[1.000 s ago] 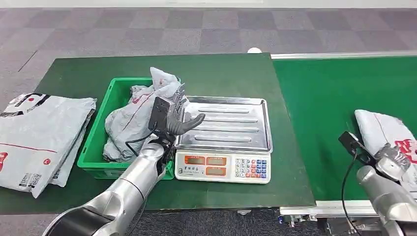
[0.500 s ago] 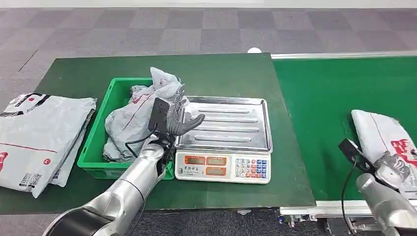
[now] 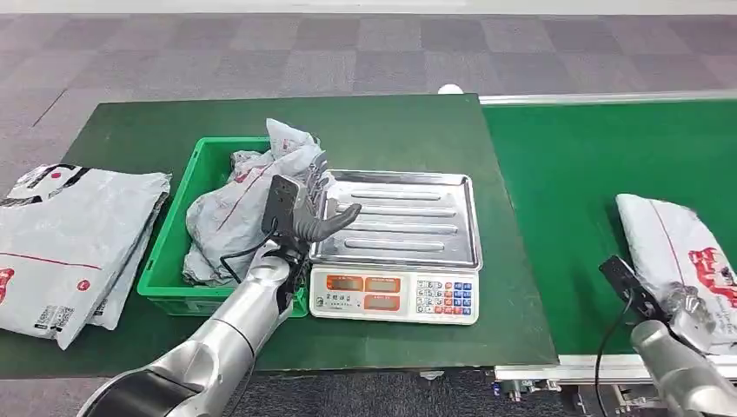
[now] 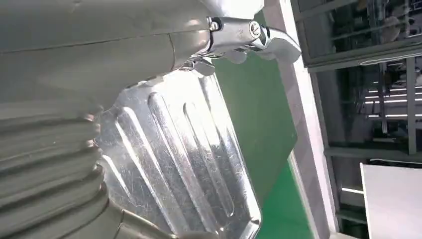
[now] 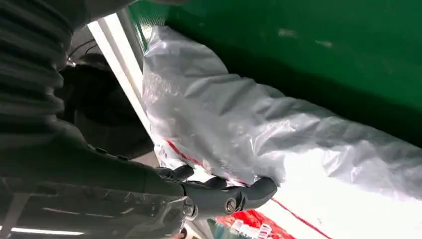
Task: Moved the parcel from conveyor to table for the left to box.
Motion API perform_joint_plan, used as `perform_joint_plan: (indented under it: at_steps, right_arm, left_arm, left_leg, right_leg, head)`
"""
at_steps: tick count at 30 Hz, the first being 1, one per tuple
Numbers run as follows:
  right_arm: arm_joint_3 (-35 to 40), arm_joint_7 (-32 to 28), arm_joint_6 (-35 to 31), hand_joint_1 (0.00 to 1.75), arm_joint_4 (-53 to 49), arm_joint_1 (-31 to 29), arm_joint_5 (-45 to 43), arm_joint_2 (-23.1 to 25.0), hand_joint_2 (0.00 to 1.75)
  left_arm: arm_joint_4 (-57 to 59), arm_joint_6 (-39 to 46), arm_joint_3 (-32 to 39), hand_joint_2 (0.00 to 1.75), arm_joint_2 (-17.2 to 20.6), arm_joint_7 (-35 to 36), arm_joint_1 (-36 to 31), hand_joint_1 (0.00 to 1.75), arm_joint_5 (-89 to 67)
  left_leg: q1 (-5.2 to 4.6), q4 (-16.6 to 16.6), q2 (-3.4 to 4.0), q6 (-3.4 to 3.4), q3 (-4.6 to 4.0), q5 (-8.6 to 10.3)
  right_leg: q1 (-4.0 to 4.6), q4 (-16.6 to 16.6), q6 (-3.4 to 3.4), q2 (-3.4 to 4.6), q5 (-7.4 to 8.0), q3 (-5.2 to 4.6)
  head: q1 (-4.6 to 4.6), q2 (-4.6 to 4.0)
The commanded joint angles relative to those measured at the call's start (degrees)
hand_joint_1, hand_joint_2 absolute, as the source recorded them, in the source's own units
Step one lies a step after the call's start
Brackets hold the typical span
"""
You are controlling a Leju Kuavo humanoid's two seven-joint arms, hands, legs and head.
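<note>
Parcel (image 3: 687,252): grey plastic mailer with red print, lying on the green conveyor (image 3: 591,174), its near edge gripped by the right hand (image 3: 691,308); left hand (image 3: 317,213): fingers spread, holding nothing, poised at the scale tray (image 3: 408,221), green bin (image 3: 169,261) just beside it.

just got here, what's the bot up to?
The right hand has its fingers on the near edge of a grey plastic parcel lying on the green conveyor; a firm grip isn't clear. The left hand hovers, holding nothing, between the scale tray and the green bin that holds another bag.
</note>
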Motion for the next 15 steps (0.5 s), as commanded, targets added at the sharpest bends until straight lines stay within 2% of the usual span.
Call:
perform_joint_plan:
  at_steps: [1,15]
  right_arm:
    - [-5.21,-0.43,-0.08,0.0,1.13,-0.04,0.29,1.34,1.75]
    - [-5.38,-0.56,0.1,0.0,1.22,0.13,0.17,1.23,1.75]
  left_arm:
    - [2.8,-0.25,2.3,1.75,0.63,0.19,-1.26,0.0,0.19]
    - [2.83,-0.28,2.29,1.75,0.61,0.19,-1.24,0.0,0.19]
  left_leg:
    - [0.05,-0.07,0.07,-0.01,0.15,-0.02]
    - [0.03,0.0,0.05,0.0,0.09,-0.01]
  right_leg:
    - [0.05,-0.11,-0.05,0.06,0.02,0.15]
    - [0.03,-0.06,-0.02,0.03,0.02,0.11]
  head:
    - [0.0,0.0]
    - [0.0,0.0]
